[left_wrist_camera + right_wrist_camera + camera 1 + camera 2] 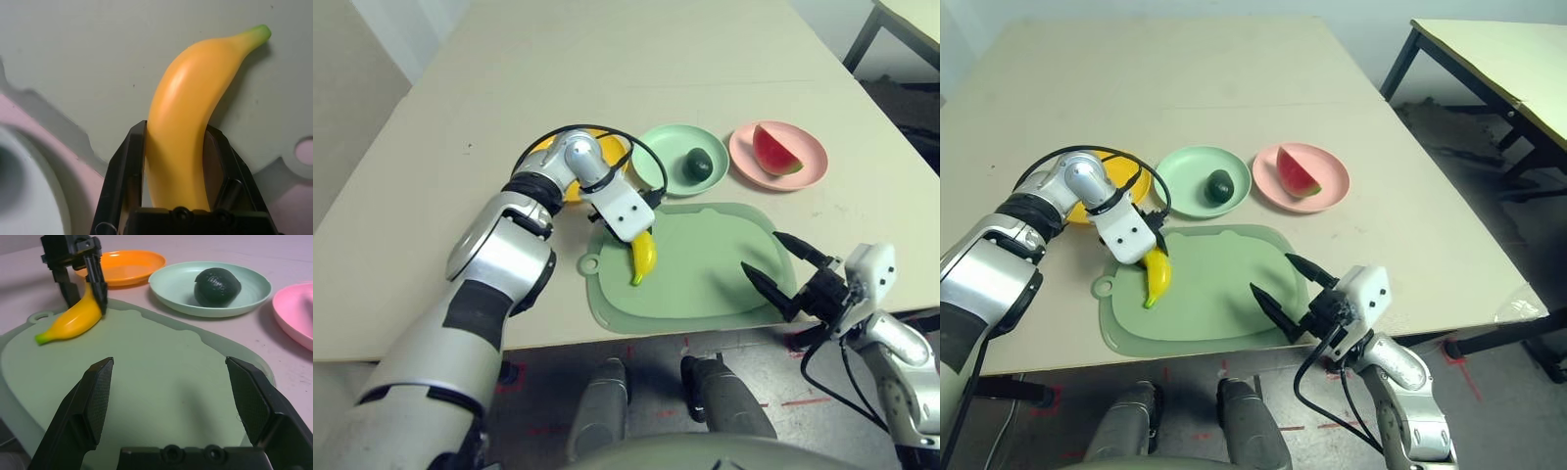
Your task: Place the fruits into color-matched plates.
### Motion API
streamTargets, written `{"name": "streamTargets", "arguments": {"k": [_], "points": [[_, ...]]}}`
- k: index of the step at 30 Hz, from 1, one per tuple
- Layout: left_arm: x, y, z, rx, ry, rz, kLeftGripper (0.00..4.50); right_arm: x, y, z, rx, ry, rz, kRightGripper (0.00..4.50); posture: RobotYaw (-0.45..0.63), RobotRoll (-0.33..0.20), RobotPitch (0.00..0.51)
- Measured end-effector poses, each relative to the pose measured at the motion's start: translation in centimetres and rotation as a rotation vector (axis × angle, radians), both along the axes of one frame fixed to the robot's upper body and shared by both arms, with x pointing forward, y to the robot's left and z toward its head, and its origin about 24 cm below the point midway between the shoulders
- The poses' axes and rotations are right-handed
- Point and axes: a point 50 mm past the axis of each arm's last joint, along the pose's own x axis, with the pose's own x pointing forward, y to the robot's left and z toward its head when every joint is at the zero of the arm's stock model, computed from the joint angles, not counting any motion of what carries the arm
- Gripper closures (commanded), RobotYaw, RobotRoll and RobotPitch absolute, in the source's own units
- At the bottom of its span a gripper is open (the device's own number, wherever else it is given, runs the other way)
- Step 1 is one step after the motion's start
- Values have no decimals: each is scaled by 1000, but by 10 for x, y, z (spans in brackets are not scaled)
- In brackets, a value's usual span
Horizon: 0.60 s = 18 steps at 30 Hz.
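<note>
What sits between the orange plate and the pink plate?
The mint green plate with the avocado in it stands between the orange plate and the pink plate, seen from both head cameras.

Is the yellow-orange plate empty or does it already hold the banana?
Empty. The banana still lies on the cutting mat, clamped by the left gripper; the yellow-orange plate behind it shows a bare inside.

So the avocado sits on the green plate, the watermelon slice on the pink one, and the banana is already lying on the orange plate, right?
Not quite. The banana is on the pale green cutting mat, gripped by the left end effector, as the left eye view shows. The orange plate holds no fruit. The rest is right.
</note>
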Motion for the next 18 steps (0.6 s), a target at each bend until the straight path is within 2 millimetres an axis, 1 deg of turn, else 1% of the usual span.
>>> {"name": "streamTargets", "arguments": {"k": [1,5,7,8,11,14,16,18], "points": [[2,3,7,-8,-13,20,2793,0,2,0,-1,-6,14,0,-182,0,125],[11,25,46,-80,-108,167,2793,4,12,4,0,-48,87,0,-154,0,116],[15,39,56,-121,-152,266,2793,3,16,4,1,-55,120,0,-145,0,113],[18,47,60,-163,-167,345,2793,3,19,4,2,-56,140,0,-145,0,113],[27,65,65,-291,-206,564,2793,3,26,4,6,-63,185,0,-142,0,111],[34,82,65,-326,-279,734,2793,2,31,6,2,-78,225,0,-149,0,115],[37,90,59,-329,-312,811,2793,2,33,7,7,-79,234,0,-157,0,120],[39,92,48,-322,-327,857,2793,2,33,7,15,-71,227,0,-157,0,120]]}}
